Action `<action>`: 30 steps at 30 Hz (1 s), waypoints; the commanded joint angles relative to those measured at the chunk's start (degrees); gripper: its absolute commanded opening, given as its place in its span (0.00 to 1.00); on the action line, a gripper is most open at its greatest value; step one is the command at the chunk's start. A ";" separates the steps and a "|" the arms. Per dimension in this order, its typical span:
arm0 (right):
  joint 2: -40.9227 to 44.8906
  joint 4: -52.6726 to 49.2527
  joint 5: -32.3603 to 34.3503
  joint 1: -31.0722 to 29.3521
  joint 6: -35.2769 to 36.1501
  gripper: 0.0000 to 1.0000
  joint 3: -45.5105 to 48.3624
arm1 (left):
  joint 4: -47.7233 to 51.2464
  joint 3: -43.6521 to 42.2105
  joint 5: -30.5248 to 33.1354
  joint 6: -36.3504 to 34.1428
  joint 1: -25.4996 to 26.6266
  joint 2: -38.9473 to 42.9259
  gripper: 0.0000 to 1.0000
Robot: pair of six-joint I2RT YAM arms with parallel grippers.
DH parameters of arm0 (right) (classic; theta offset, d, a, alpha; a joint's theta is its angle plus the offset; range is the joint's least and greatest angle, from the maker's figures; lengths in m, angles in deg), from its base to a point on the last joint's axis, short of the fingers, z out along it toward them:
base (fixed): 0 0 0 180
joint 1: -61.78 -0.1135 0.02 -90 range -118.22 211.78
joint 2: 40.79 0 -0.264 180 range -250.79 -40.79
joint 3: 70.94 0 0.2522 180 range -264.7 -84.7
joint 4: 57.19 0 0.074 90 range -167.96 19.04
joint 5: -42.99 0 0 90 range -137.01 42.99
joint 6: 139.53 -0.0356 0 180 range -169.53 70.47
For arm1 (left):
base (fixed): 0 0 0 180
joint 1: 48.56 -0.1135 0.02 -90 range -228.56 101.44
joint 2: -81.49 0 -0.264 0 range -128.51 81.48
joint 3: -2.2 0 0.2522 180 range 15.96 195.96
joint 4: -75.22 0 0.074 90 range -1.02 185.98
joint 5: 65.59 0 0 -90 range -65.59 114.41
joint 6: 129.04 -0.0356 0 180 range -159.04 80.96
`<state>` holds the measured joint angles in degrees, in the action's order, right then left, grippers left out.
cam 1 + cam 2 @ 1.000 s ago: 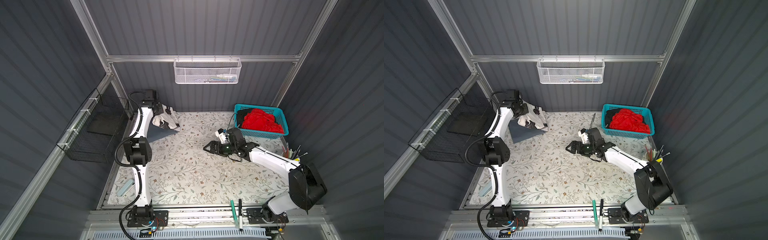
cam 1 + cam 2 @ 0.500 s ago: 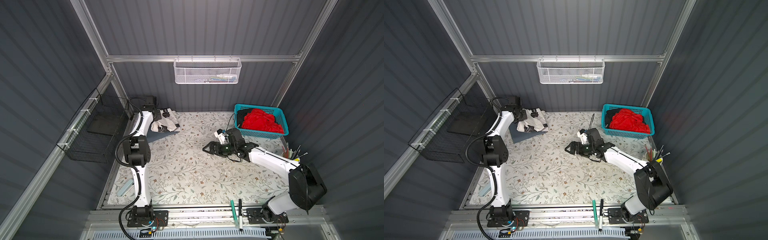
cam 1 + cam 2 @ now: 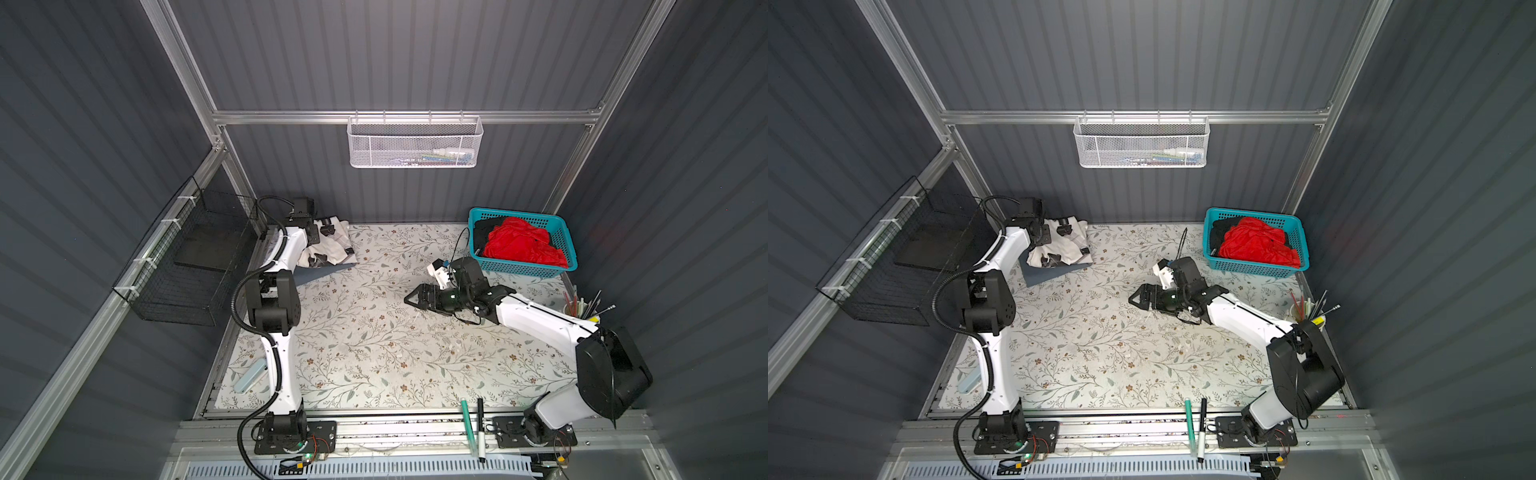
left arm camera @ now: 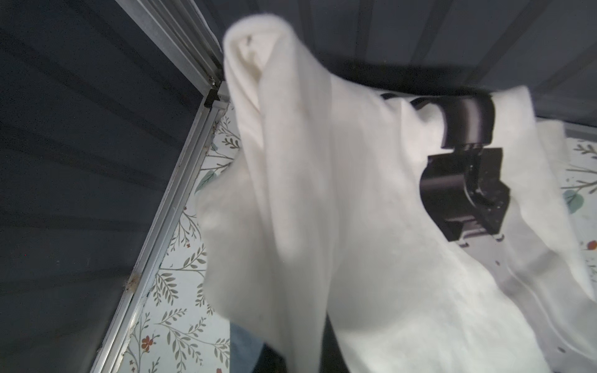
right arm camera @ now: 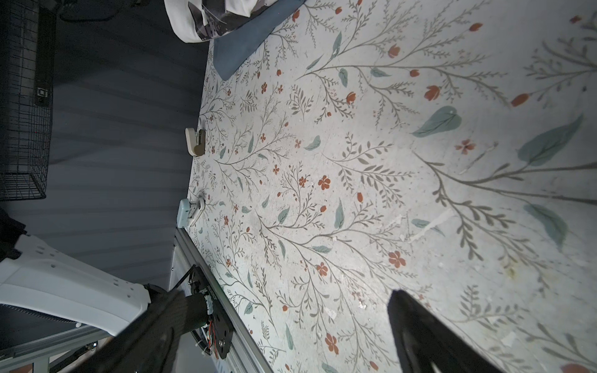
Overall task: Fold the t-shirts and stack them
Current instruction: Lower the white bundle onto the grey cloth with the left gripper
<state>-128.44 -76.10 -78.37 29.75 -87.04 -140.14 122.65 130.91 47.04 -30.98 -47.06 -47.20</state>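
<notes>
The left gripper (image 3: 327,227), clamped narrow on the white shirt (image 3: 328,251), holds it bunched atop the grey shirt (image 3: 328,272), well left of the basket (image 3: 528,272). The right gripper (image 3: 411,300) hangs wide open just left of the basket. A red shirt (image 3: 521,247) and a black shirt (image 3: 486,232) lie heaped inside.

Open middle of floral table (image 3: 365,340) — wide passage, teal basket (image 3: 523,271) fills far-right corner, off-white t-shirt (image 3: 332,249) heaped far-left.

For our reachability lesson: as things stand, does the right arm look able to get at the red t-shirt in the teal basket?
Probably yes. The red t-shirt lies uncovered in the open-topped teal basket, near the right gripper, which is open and empty, though pointing away from it.
</notes>
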 commanded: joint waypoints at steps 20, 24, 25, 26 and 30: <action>-5.03 2.25 -2.11 -1.96 -1.13 0.99 -1.69 | -9.42 -14.86 -6.42 0.36 -1.12 12.74 0.55; -5.59 1.99 -2.62 -1.93 -0.23 0.99 -2.08 | -3.27 -12.06 -10.02 4.54 -1.15 10.13 0.45; -5.59 1.85 -2.66 -1.96 -0.08 0.99 -2.13 | -2.86 -13.29 -10.46 5.87 -1.16 10.18 0.45; -5.67 1.81 -2.59 -1.90 0.10 0.99 -2.29 | -3.08 -14.95 -10.58 6.88 -1.16 10.44 0.44; -6.45 1.46 -3.35 -1.89 0.60 0.99 -2.83 | -5.05 -22.64 -8.88 9.18 -1.22 12.03 0.44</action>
<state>-134.21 -74.84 -80.42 28.02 -87.74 -141.13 115.85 112.66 39.33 -25.17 -47.91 -35.55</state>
